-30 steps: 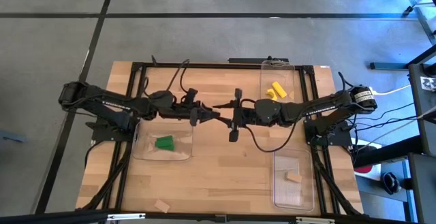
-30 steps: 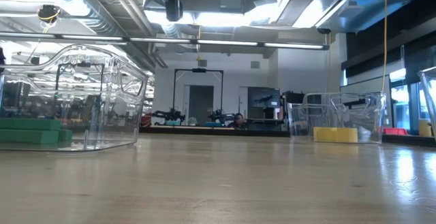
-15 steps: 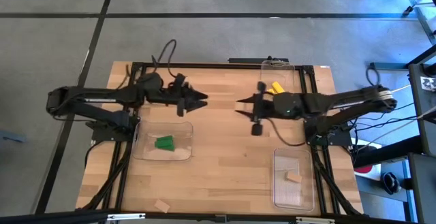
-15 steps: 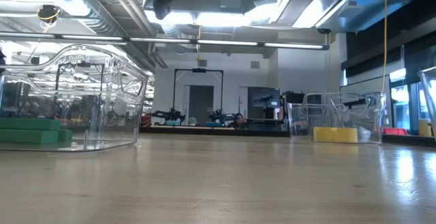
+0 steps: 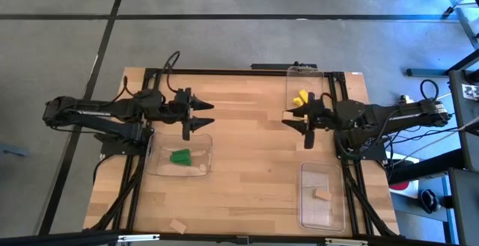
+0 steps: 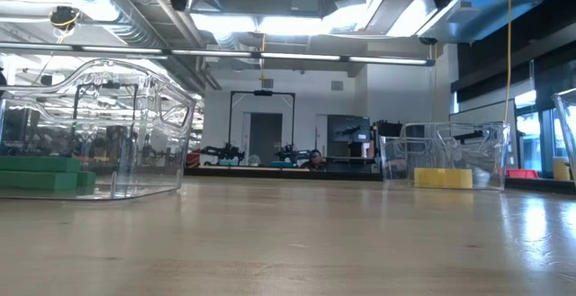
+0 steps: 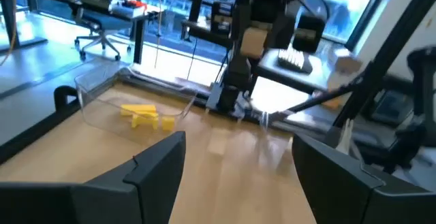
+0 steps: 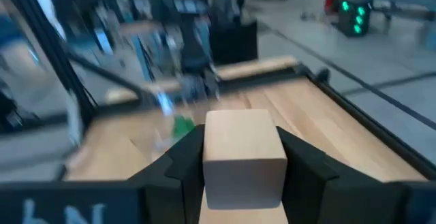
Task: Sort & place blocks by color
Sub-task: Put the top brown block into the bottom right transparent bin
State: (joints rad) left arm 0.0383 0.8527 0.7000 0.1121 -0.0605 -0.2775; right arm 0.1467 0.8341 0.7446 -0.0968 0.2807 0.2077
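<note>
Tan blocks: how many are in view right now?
3. One tan block is held in the right hand, one lies in the front right tray, one sits loose at the table's front edge. Others may be hidden.

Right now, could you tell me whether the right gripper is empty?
No, the right gripper is shut on a tan block, seen between its fingers in the right wrist view.
</note>
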